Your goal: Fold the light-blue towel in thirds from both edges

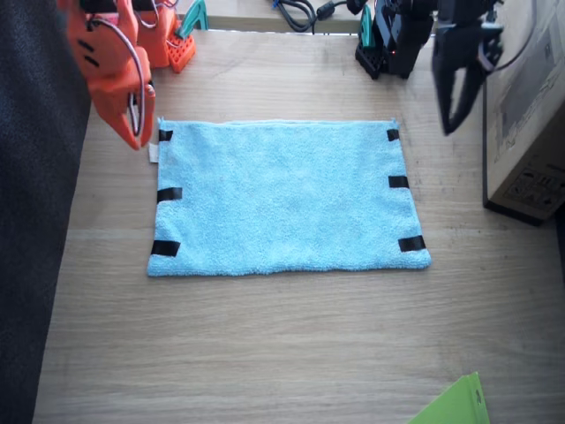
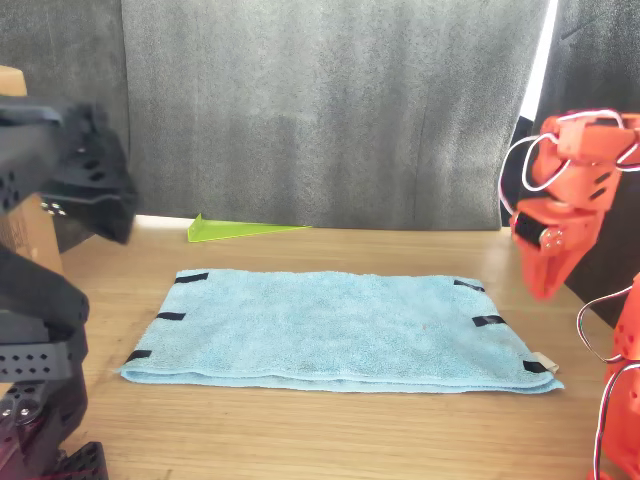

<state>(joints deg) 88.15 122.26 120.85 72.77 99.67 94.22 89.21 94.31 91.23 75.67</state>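
Lying flat and unfolded at frame centre on the wooden counter (image 1: pixel 265 353), the light-blue towel (image 1: pixel 282 199) shows black tape strips (image 1: pixel 169 194) on both short edges. Right hand (image 1: pixel 134 119), orange, upper left, and left hand (image 1: pixel 455 88), black, upper right: grip state cannot be told; neither touches the towel.

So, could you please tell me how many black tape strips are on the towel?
6: three along the light-blue towel's short edge nearest the right arm, three along the opposite edge.

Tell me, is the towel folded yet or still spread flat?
Spread flat: the light-blue towel lies open, black tape strips showing along both short edges, neither turned inward.
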